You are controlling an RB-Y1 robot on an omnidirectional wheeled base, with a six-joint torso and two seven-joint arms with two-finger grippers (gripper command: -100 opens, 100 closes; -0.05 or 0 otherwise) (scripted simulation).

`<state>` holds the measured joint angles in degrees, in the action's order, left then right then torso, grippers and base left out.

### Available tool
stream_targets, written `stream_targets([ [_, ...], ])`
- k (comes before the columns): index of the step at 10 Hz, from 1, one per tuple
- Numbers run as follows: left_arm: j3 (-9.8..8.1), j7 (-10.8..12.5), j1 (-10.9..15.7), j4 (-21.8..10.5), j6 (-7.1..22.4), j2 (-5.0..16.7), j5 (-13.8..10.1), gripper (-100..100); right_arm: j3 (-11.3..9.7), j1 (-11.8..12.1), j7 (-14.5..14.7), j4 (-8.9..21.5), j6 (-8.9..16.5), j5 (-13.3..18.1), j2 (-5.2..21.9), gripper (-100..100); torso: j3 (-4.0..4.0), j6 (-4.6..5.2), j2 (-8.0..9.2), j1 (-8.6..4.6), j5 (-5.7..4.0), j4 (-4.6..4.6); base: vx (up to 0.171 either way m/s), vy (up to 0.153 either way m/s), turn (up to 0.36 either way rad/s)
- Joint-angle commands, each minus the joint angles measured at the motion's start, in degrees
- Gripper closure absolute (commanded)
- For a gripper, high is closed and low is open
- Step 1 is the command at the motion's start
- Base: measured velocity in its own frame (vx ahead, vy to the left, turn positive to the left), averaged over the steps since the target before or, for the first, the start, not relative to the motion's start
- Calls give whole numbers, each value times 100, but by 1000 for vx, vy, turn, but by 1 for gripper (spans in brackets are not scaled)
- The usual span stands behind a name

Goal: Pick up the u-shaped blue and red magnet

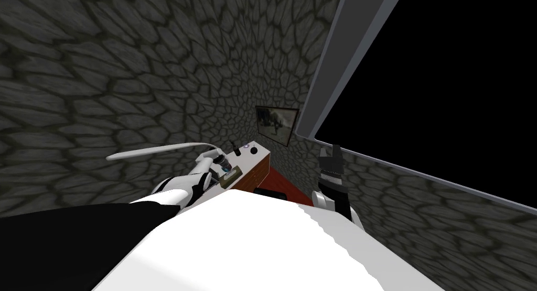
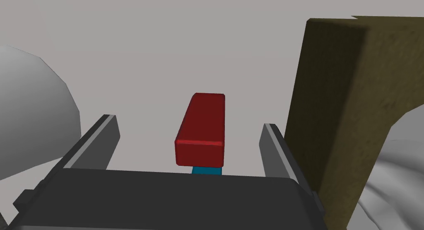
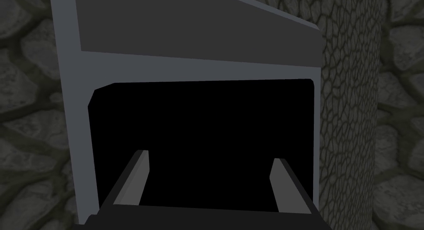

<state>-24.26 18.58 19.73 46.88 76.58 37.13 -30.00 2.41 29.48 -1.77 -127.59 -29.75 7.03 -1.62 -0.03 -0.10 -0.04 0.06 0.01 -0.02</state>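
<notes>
The magnet (image 2: 201, 126) lies on a pale grey tabletop (image 2: 207, 45). Its red arm points away from my hand, and a bit of blue (image 2: 206, 170) shows under the near end. My left gripper (image 2: 189, 122) is open. Its two fingers (image 2: 105, 134) stand on either side of the red arm with a gap on each side, touching nothing. In the head view the left gripper (image 1: 224, 166) hangs low over the small table (image 1: 258, 155). My right gripper (image 3: 210, 157) is open and empty, raised to the right of the table (image 1: 330, 158).
An olive-brown block (image 2: 348, 107) stands close beside one finger of the left gripper, and a rounded grey shape (image 2: 33, 115) lies on the other side. Small dark objects (image 1: 254, 150) sit at the table's far end. A stone wall and a grey-framed black area (image 1: 446, 78) lie beyond.
</notes>
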Motion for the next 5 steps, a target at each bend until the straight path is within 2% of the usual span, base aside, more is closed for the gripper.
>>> stream_targets([
  [1,-87,7,19,-177,192,32,-20,-100,0,0,0,0,0,0,0,0,0,0,0,0,0,0,37,26,-3],
  [2,-118,10,13,-237,267,28,-30,-100,0,0,0,0,0,0,0,0,-1,0,-2,0,0,-1,32,26,3],
  [3,-85,17,52,-221,212,35,-15,-100,0,0,0,0,0,0,0,0,-1,0,-2,0,0,-1,0,0,0],
  [4,-89,13,56,-239,227,38,-16,0,0,0,0,0,0,0,0,0,3,1,6,-7,-1,1,0,0,0],
  [5,198,211,-22,-296,60,176,-303,-100,0,0,0,0,0,0,0,0,5,1,9,-10,-2,2,-50,14,-205],
])
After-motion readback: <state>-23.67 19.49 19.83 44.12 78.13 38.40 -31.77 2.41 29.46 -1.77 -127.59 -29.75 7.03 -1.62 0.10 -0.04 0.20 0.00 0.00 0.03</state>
